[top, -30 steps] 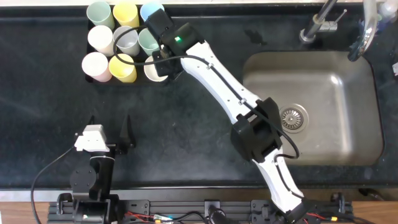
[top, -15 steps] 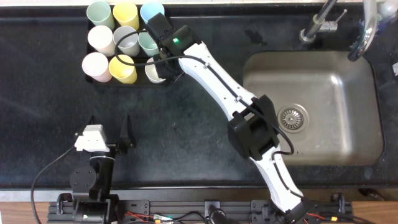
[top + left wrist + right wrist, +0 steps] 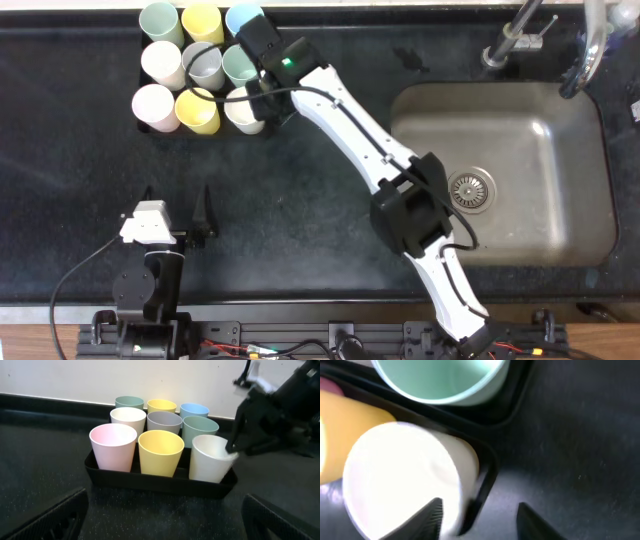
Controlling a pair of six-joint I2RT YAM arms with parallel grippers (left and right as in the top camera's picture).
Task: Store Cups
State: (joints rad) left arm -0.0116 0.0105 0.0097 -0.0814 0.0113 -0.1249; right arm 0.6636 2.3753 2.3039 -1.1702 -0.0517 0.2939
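A black tray (image 3: pixel 137 87) at the back left holds several pastel cups. A white cup (image 3: pixel 243 110) stands a little tilted in the tray's front right corner (image 3: pixel 212 457). My right gripper (image 3: pixel 262 98) hovers at that cup's right edge; in the right wrist view it (image 3: pixel 477 517) is open, one finger (image 3: pixel 432 515) over the cup's mouth (image 3: pixel 400 475) and the other outside past the tray rim (image 3: pixel 490 460). The left wrist view shows the right gripper (image 3: pixel 240 435) at the cup's rim. My left gripper (image 3: pixel 177 205) rests open near the front, facing the tray (image 3: pixel 150 482).
A steel sink (image 3: pixel 540 140) with a faucet (image 3: pixel 515 40) takes up the right side. The right arm (image 3: pixel 360 140) stretches diagonally across the dark counter (image 3: pixel 80 170). A mint cup (image 3: pixel 440 380) stands just behind the white one.
The white cup has shifted slightly left into the tray's corner slot beside the yellow cup, and the right gripper has opened, staying about in place. The left arm has not moved.
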